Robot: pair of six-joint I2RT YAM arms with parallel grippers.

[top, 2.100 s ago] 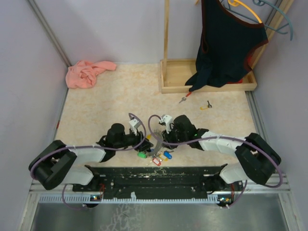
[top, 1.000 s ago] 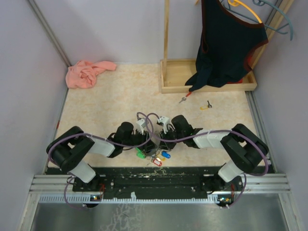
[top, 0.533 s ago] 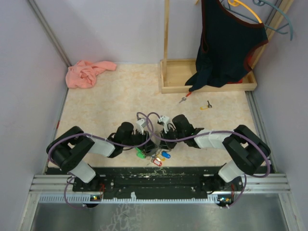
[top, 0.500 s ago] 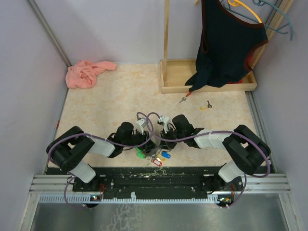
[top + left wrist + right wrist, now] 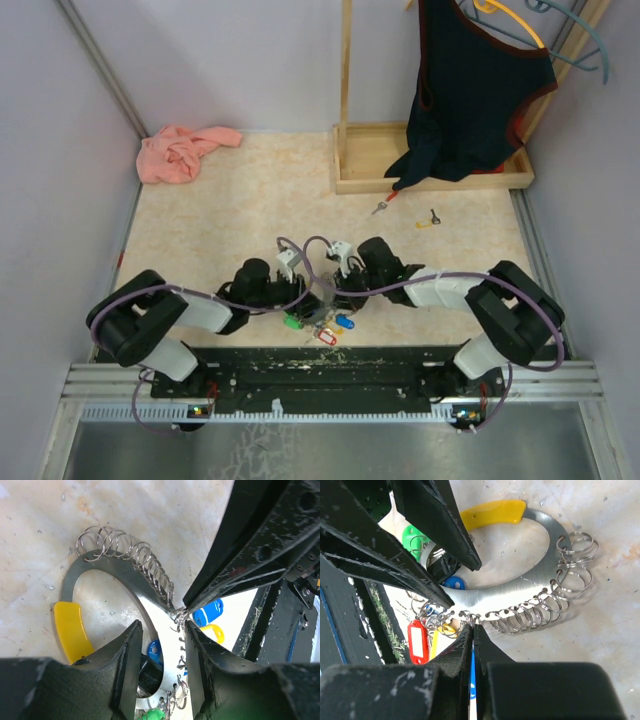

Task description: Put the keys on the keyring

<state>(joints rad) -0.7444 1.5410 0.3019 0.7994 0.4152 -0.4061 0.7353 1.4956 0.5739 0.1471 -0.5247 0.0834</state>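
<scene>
On the tabletop (image 5: pixel 250 190), low in the centre of the overhead view, my left end effector (image 5: pixel 161 630) is part open around the keyring's flat grey band. My right end effector (image 5: pixel 473 625) is closed, its tips at one small wire loop. A red-capped key (image 5: pixel 381 206) and a yellow-capped key (image 5: pixel 428 220) lie close together, toward the upper right.

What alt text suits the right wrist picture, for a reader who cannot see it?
The right gripper, shut, has its tips at a small wire loop on the flat grey keyring. The left gripper reaches, part open, around the ring's band from the upper left; a red tag and a green tag lie beside it.
</scene>
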